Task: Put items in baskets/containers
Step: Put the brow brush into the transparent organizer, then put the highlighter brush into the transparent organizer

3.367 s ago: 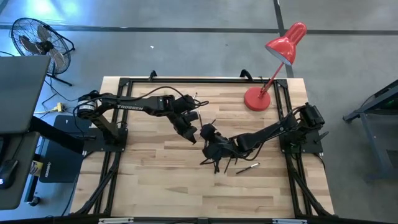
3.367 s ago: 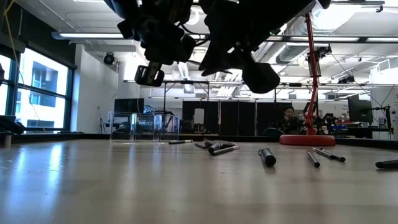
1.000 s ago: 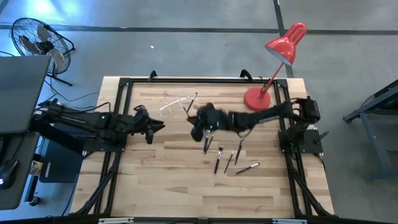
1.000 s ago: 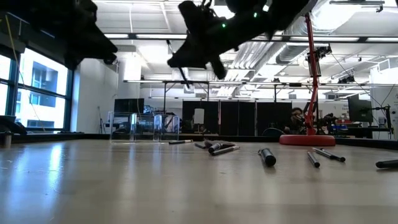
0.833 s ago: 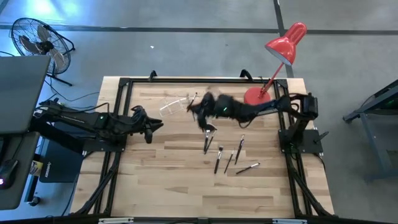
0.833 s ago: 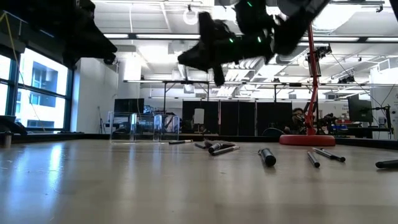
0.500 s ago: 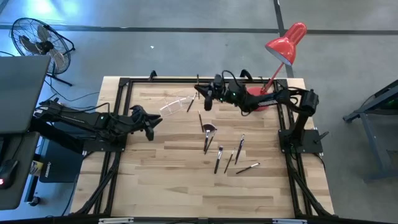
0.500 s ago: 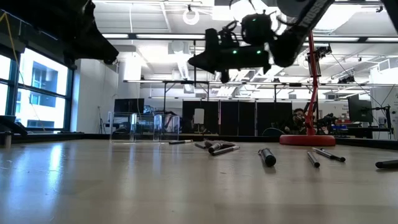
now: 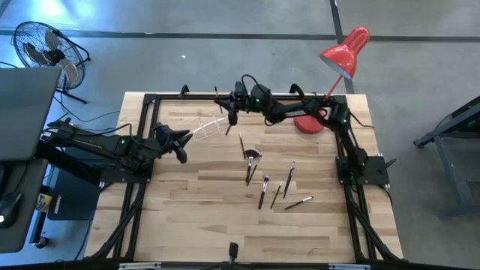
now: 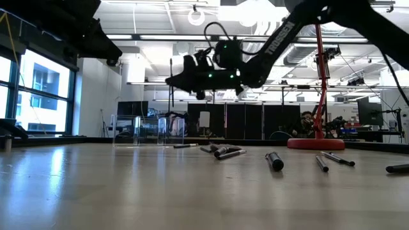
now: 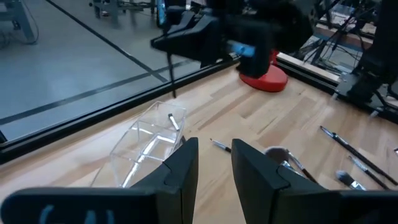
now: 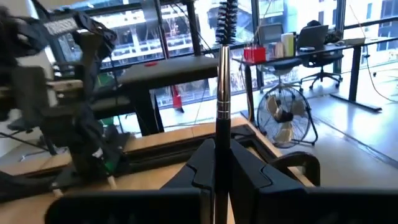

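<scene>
My right gripper [image 12: 217, 163] is clamped on 1 slim dark-handled makeup brush [image 12: 222, 74] with a silver ferrule, holding it upright in the air above the far edge of the counter [image 9: 195, 217], just beside the small clear transparent holder [image 9: 208, 127]. That holder stands upright near the far left part of the counter, and I can see no brush inside it yet, with 1 just beside it. My left gripper [image 11: 213, 163] hovers just short of the holder, jaws partly apart and holding nothing. Out toward the middle lie about 6 more brushes, among them the fluffy fan-headed brush [image 9: 252, 156]. I judge the job barely begun: none in, 1 in hand, the rest waiting
</scene>
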Robot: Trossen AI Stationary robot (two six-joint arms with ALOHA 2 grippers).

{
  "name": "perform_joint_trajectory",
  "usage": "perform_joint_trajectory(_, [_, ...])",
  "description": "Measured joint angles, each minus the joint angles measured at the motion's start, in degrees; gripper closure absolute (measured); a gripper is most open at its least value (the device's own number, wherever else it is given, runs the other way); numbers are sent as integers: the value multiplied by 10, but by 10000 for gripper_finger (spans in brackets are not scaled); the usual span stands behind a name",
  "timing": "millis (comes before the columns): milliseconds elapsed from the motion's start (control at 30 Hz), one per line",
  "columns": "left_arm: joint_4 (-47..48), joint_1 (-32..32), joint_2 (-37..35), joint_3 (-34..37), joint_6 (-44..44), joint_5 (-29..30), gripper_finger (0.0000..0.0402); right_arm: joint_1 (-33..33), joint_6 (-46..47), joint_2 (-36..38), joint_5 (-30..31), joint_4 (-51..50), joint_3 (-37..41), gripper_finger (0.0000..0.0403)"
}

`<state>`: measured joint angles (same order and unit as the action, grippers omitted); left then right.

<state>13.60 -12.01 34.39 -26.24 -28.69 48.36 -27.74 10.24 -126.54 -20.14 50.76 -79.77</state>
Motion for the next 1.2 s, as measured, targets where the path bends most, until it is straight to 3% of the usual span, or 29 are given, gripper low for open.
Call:
perform_joint_trajectory(200, [-4, 0, 0, 0, 0, 2, 307, -2, -5, -40, -24, -33, -42, 388])
perform_joint_trajectory(567, [-7, 0, 0, 0, -1, 2, 307, 0, -17, -40, 5, -48, -38, 382])
perform_joint_trajectory(1200, [-16, 0, 0, 0, -2, 1, 307, 0, -15, -40, 5, -55, -38, 334])
